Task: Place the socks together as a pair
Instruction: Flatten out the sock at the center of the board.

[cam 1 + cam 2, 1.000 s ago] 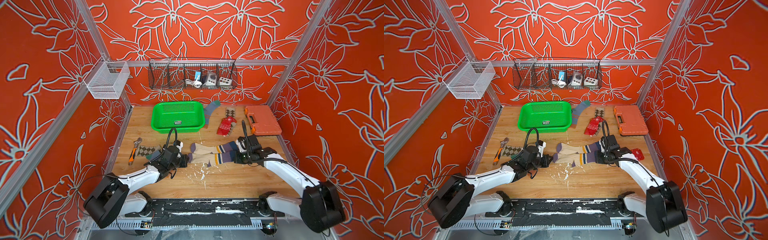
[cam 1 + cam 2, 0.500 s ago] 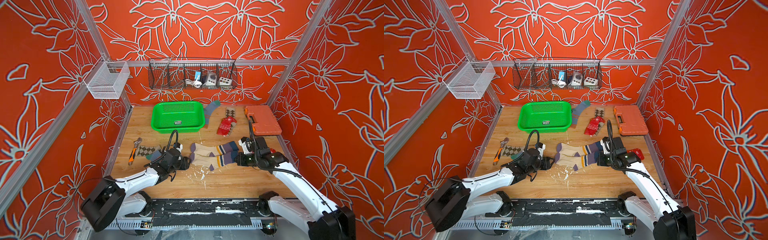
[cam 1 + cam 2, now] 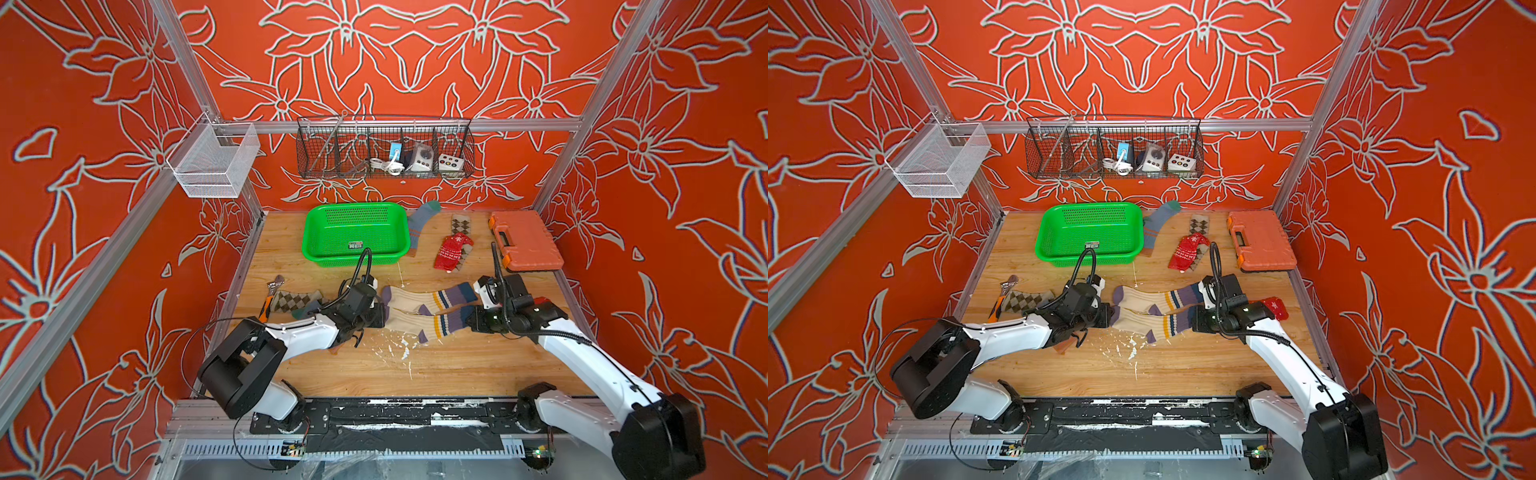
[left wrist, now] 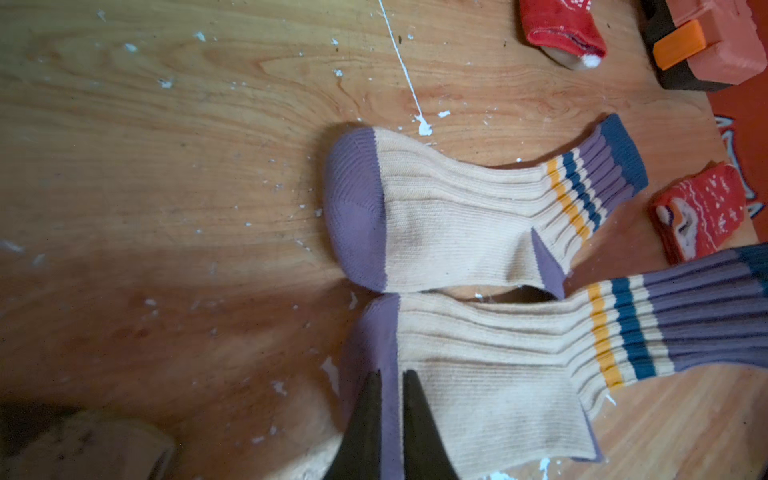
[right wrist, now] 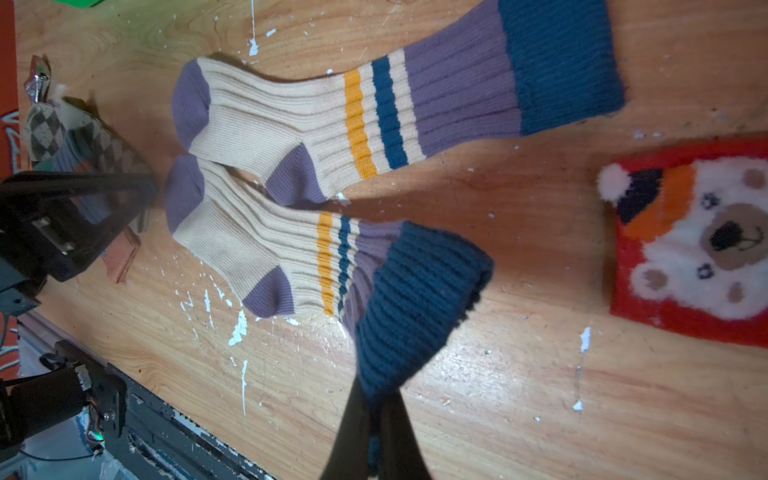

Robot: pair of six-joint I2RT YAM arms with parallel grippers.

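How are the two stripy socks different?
The near striped sock is pinched at toe and cuff by the left gripper and right gripper; the far striped sock lies free. The near one's navy cuff is bunched up; the far one's lies flat. Both are beige, same stripes.

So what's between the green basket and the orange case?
Three socks, seen in both top views: a blue sock, then an argyle sock partly under a red snowflake sock.

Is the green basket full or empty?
Empty. In both top views the green basket shows only its bare holed floor and a small label; nothing else lies inside.
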